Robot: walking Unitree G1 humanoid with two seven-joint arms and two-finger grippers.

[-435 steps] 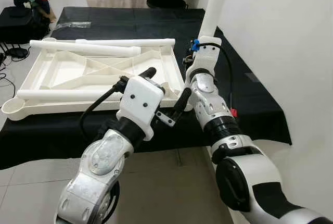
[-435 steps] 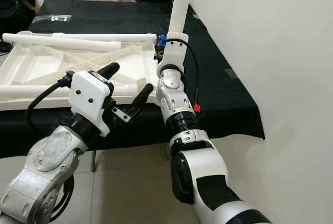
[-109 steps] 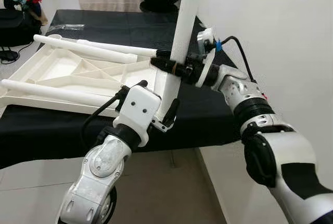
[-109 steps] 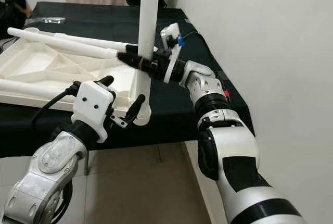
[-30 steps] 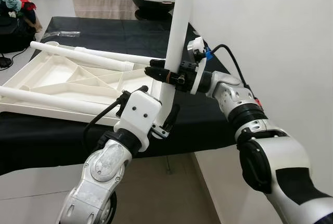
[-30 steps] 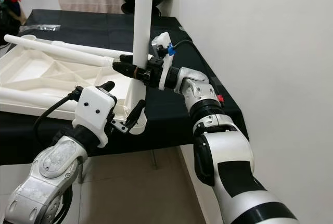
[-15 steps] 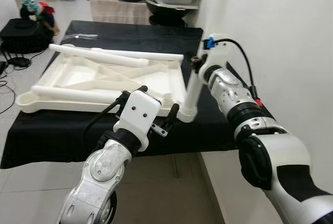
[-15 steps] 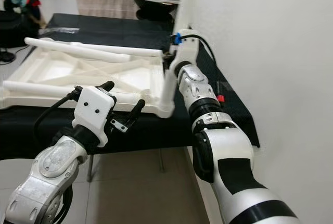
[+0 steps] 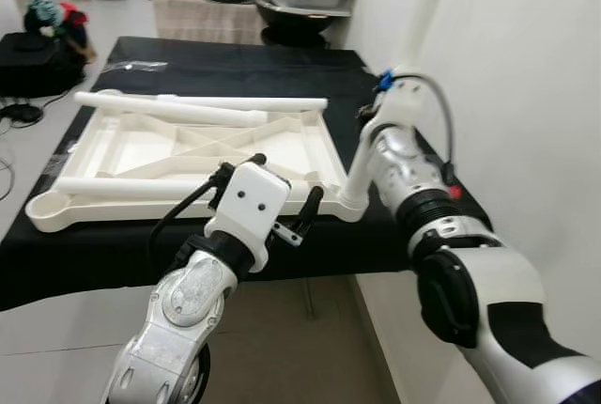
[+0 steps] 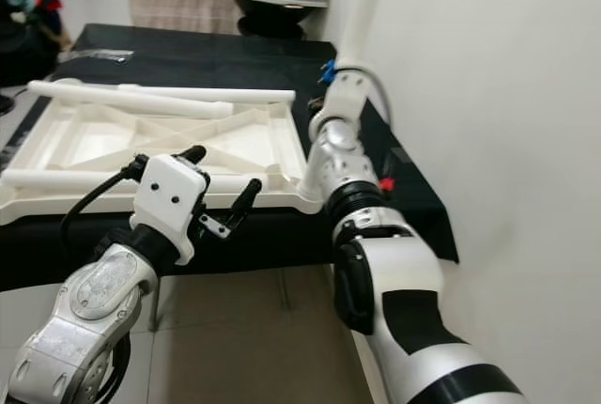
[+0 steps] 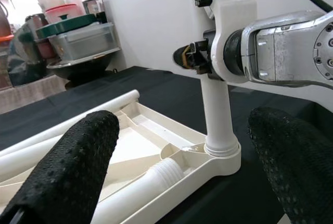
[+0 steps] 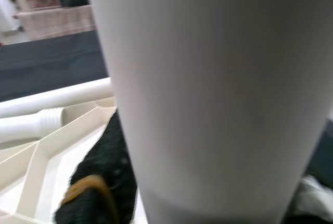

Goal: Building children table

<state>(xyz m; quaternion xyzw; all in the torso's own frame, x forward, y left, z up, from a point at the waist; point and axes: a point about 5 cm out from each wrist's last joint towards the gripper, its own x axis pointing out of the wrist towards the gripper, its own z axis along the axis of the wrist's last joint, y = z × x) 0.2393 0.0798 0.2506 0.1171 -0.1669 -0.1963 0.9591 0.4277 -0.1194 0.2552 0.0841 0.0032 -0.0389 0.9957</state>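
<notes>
White plastic leg (image 11: pixel 216 110) now upright in the upturned white tabletop's (image 9: pixel 188 146) corner socket; my right gripper (image 11: pixel 195 57) fingers still clamp it, left gripper (image 9: pixel 282 199) fingers wide. Seated, I reckon.

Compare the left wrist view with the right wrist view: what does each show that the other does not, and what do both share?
Left wrist view alone: the right gripper clamped on the upright table leg, whose foot sits in the corner socket of the upturned tabletop; storage boxes behind. Right wrist view alone: the upright leg close up. Both share the upright leg, loose legs lying across the ribbed tabletop, and the black cloth.
</notes>
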